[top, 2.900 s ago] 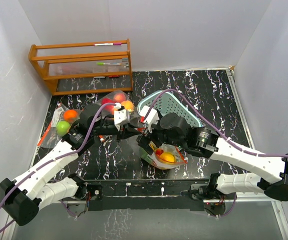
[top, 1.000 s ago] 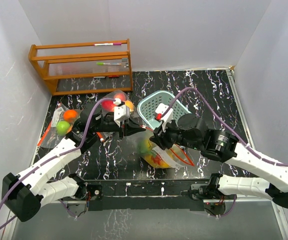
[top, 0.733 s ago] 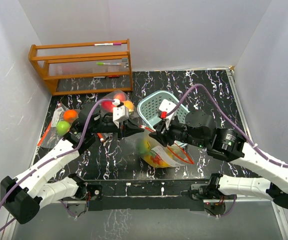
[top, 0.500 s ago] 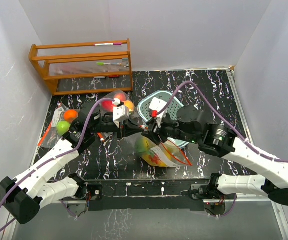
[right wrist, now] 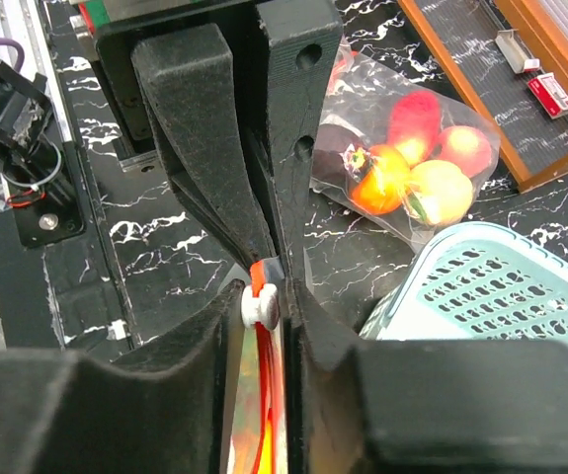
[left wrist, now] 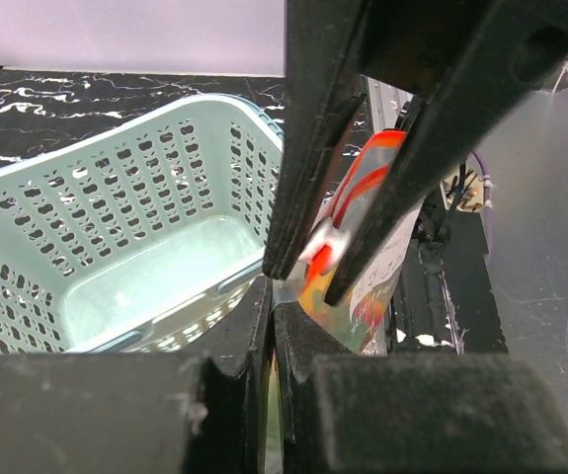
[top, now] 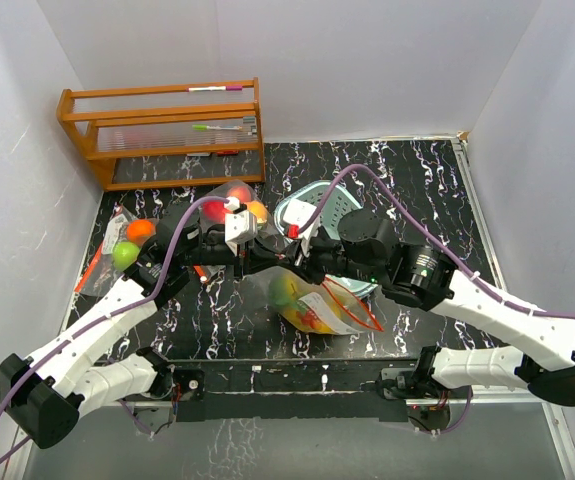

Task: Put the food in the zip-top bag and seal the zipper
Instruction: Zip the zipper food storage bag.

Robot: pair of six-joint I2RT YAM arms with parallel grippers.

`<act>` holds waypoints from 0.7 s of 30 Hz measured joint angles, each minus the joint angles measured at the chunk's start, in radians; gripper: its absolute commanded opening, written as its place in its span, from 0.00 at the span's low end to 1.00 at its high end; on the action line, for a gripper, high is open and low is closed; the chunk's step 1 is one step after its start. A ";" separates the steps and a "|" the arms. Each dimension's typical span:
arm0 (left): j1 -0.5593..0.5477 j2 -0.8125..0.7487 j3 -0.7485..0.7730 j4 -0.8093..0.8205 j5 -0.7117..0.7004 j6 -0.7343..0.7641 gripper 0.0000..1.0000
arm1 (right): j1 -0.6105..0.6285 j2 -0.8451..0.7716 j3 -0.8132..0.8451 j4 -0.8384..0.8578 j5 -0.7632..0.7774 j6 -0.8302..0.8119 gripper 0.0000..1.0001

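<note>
The zip-top bag point(top: 332, 310) hangs upright between my two grippers, with yellow and green food point(top: 295, 296) inside it. My left gripper point(top: 267, 262) point(left wrist: 272, 296) is shut on the clear corner of the bag's top edge. Facing it tip to tip, my right gripper point(top: 293, 258) point(right wrist: 264, 298) is shut on the white zipper slider point(right wrist: 261, 304) point(left wrist: 320, 242) riding the orange zipper strip. The slider sits right beside the left fingertips point(right wrist: 269, 247). The bag's lower part is hidden in both wrist views.
A teal basket point(top: 302, 205) point(left wrist: 116, 257) point(right wrist: 501, 286) stands just behind the grippers. Two other clear bags hold fruit, one point(top: 232, 203) point(right wrist: 412, 168) near the basket and one point(top: 127, 245) at the left. A wooden rack point(top: 167, 130) stands at the back left.
My right arm has swung left along the bag's top until its fingers meet the left gripper's. Its jaws widened, then narrowed onto the slider. The left arm has stayed put.
</note>
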 measured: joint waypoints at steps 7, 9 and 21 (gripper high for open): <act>0.000 0.000 0.000 0.000 0.003 0.000 0.00 | 0.000 -0.002 0.000 0.003 0.008 0.001 0.08; 0.000 0.000 0.000 -0.001 0.003 0.000 0.00 | 0.000 -0.003 0.000 0.003 0.017 0.002 0.08; -0.014 -0.045 0.043 -0.032 -0.001 0.032 0.00 | 0.009 -0.153 -0.088 0.029 0.129 0.069 0.08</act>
